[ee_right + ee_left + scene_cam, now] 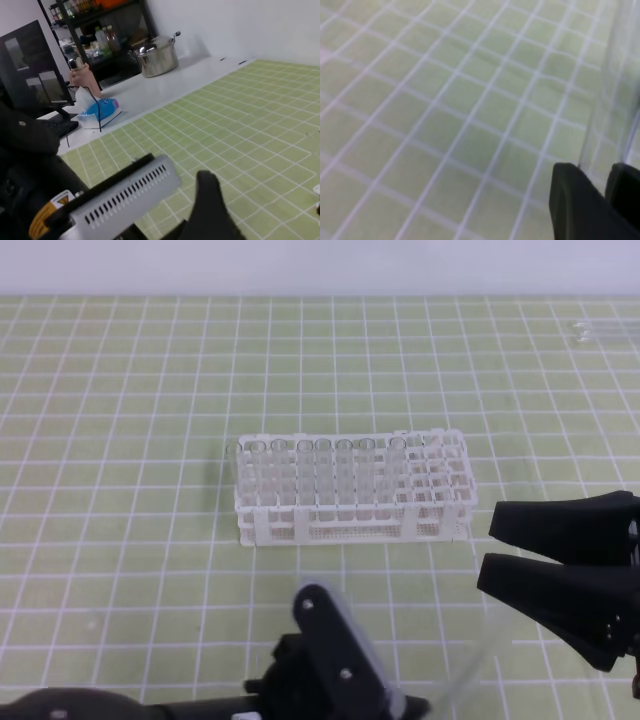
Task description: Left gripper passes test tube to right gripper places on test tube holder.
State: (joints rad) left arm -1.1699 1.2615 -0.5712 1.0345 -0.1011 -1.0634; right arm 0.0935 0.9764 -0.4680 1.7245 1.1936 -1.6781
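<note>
Nearest to you, low in the exterior high view, sits the left gripper (385,695), black, on its bulky dark wrist; its jaws are clenched on the test tube (480,655), which you see as a faint clear streak slanting up and to the right from the fingertips. Your left wrist view confirms it: two black fingers (580,205) stand close together at the lower right with the glass rising between them over the mat. Next, at the right edge, you have the right gripper (490,555), its two broad black wedge fingers spread wide and holding nothing; the tube's upper end lies just below the lower finger, and you cannot tell whether they touch. Your right wrist view gives only one dark finger (210,210) and a grey vented housing. Farther back, mid-mat, stands the test tube holder (440,465), white lattice, with a row of clear tubes (320,475) upright in its left and middle holes. Beneath everything lies the green gridded mat (120,440). Farthest, at the top right corner, rest more clear tubes (600,332), lying flat.
</note>
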